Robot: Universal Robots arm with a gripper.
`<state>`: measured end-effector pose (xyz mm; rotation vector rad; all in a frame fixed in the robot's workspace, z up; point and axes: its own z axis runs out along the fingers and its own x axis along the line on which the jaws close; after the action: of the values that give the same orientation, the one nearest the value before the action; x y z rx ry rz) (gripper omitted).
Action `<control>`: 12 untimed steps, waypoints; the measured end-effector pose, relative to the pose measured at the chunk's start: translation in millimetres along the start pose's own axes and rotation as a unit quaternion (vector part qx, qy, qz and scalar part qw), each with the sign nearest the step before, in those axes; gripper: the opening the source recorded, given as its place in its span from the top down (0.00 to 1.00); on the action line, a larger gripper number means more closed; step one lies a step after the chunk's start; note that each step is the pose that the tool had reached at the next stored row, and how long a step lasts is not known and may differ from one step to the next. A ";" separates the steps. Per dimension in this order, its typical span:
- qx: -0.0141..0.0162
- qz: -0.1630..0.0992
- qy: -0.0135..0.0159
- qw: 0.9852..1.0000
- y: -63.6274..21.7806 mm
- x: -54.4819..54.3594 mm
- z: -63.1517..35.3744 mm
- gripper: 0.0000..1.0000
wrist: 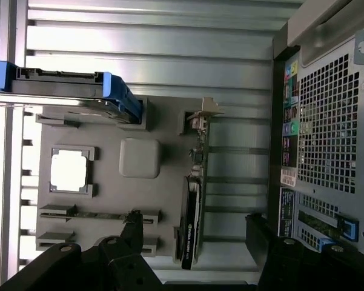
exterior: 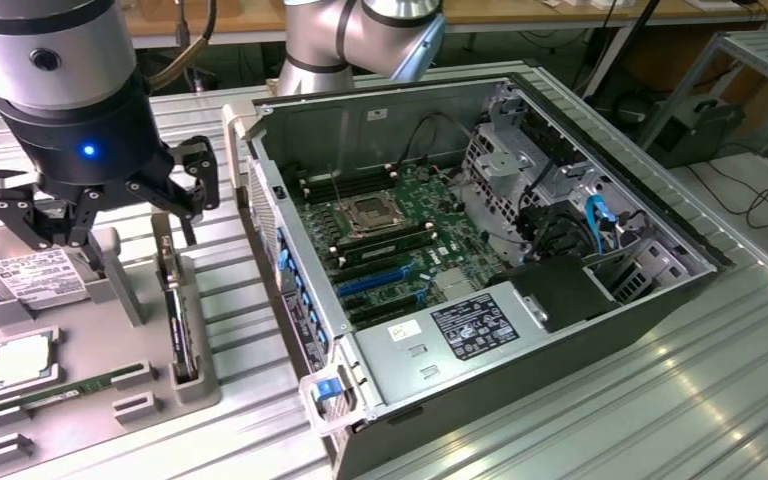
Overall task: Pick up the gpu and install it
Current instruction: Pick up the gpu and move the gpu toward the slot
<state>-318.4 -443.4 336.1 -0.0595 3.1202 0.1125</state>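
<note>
The gpu point(exterior: 177, 335) stands on its edge in a slot of the grey fixture tray point(exterior: 231, 330), on the exterior view's left beside the open computer case. In the wrist view the gpu point(wrist: 192, 209) is a dark card with a silver bracket at one end. My gripper point(exterior: 111, 208) hangs above the tray, open and holding nothing. Seen from the wrist, the gripper point(wrist: 194, 245) has one black finger on either side of the card's line, and the fingers point(wrist: 128, 239) stay clear of it.
The tray also holds a hard drive point(exterior: 37, 280), a processor point(exterior: 21, 360), a green memory stick point(exterior: 64, 393) and a grey post point(exterior: 120, 285). The open case point(exterior: 651, 300) shows its motherboard point(exterior: 398, 235) with blue slots point(exterior: 377, 280). The ribbed metal table point(exterior: 651, 400) lies around them.
</note>
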 end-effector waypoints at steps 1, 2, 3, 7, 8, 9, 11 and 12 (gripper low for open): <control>0.000 0.000 0.000 1.000 -0.1 0.0 1.5 0.22; 0.000 0.000 0.000 1.000 -0.2 0.1 3.1 0.22; 0.000 0.000 0.000 1.000 -0.3 0.1 4.2 0.22; 0.000 0.000 0.000 1.000 -0.6 0.2 8.8 0.22; 0.000 0.000 0.000 1.000 -0.7 0.2 10.0 0.22; 0.000 0.000 0.000 1.000 -0.8 0.2 11.1 0.22; 0.000 0.000 0.000 1.000 -1.0 0.3 14.0 0.22; 0.000 0.000 0.000 1.000 -1.1 0.3 15.7 0.22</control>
<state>-318.4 -443.4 320.3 -0.0595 3.1202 0.1125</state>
